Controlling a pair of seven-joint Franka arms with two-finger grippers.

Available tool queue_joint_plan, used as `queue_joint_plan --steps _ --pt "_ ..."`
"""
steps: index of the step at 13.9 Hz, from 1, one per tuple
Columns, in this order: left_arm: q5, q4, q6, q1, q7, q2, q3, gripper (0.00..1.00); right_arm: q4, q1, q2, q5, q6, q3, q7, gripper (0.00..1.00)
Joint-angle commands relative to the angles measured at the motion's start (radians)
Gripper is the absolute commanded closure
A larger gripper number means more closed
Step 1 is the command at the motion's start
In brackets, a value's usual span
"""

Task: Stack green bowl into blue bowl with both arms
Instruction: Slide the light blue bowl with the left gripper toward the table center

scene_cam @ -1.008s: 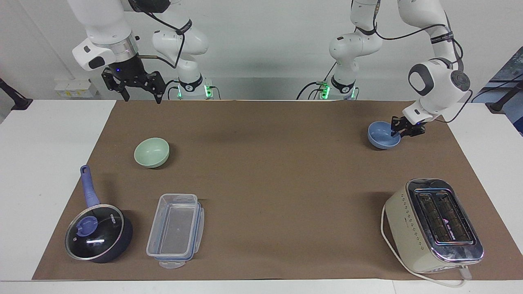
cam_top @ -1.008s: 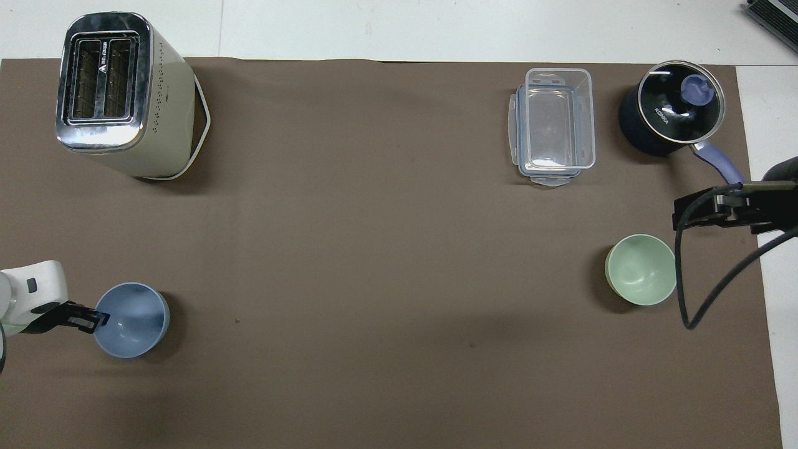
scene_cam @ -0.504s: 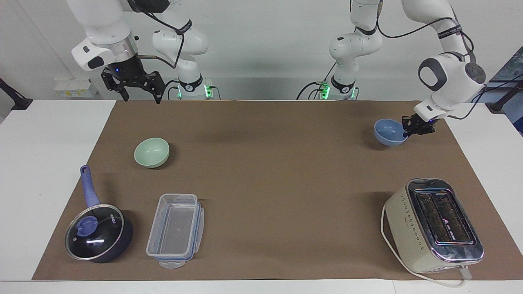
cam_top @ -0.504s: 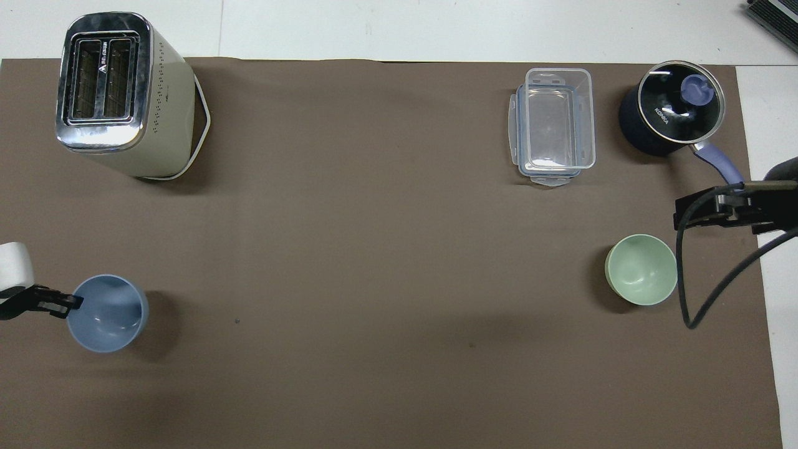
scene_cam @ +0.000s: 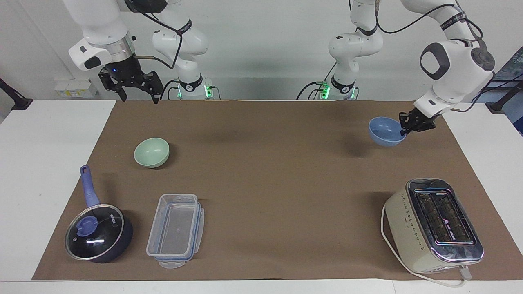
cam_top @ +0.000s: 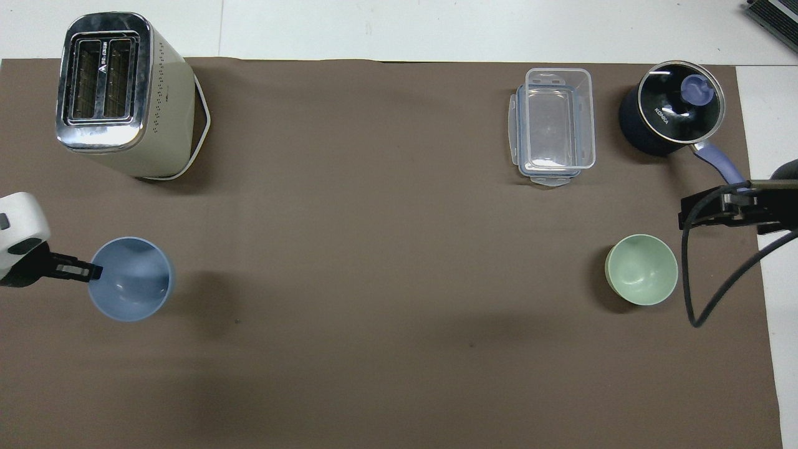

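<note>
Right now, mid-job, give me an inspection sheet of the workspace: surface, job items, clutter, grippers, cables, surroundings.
Surface: brown mat on a white table; nothing spilled seen.
Job's things: blue bowl lifted off the mat, held by its rim at the left arm's end; green bowl upright on the mat at the right arm's end.
Clutter: toaster, clear container, lidded saucepan, all farther from the robots than the bowls.
Grippers: left gripper shut on the blue bowl's rim; right gripper open, raised, waiting.
Cables: toaster cord on the mat; black cables along both arms.
Surroundings: white wall; a socket panel on it, dark equipment at the table's edge.
</note>
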Motion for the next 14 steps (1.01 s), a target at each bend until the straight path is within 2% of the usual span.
queue_joint_plan --steps 1,6,9,14 --pt "-0.011 0.005 0.006 -0.126 -0.189 0.0 0.012 1.0 -0.026 -0.015 -0.022 0.002 0.005 0.004 -0.034 0.0" --pt "-0.011 -0.01 0.086 -0.362 -0.556 -0.006 0.012 1.0 -0.026 -0.016 -0.022 0.002 0.005 0.004 -0.045 0.0" --pt "-0.011 -0.041 0.146 -0.501 -0.714 -0.001 0.012 1.0 -0.026 -0.018 -0.021 0.002 0.005 0.002 -0.048 0.0" --pt "-0.011 -0.229 0.455 -0.661 -0.742 0.052 0.012 1.0 -0.026 -0.031 -0.021 0.002 0.005 0.002 -0.06 0.0"
